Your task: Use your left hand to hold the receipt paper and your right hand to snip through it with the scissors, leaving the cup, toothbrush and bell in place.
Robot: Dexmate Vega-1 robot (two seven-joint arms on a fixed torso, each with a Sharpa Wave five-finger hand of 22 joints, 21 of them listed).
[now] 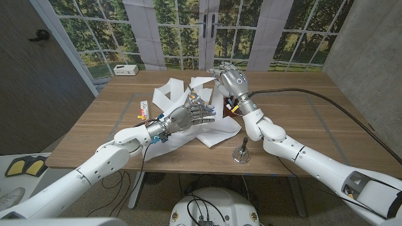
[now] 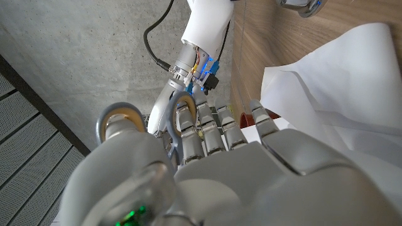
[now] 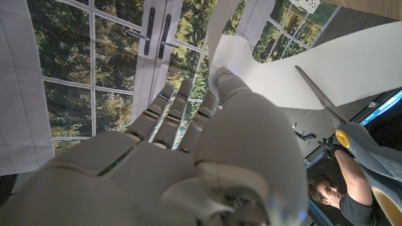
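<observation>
**Both hands over the paper mid-surface**

The paper (image 1: 210,119) lies crumpled in loops across the middle of the surface (image 1: 301,119). The left hand (image 1: 188,115) is raised over it, holding the scissors. The right hand (image 1: 231,81) is raised over the paper's far part, holding a paper strip. The bell (image 1: 241,152) stands near the front edge, the toothbrush (image 1: 143,110) left of the paper.
</observation>
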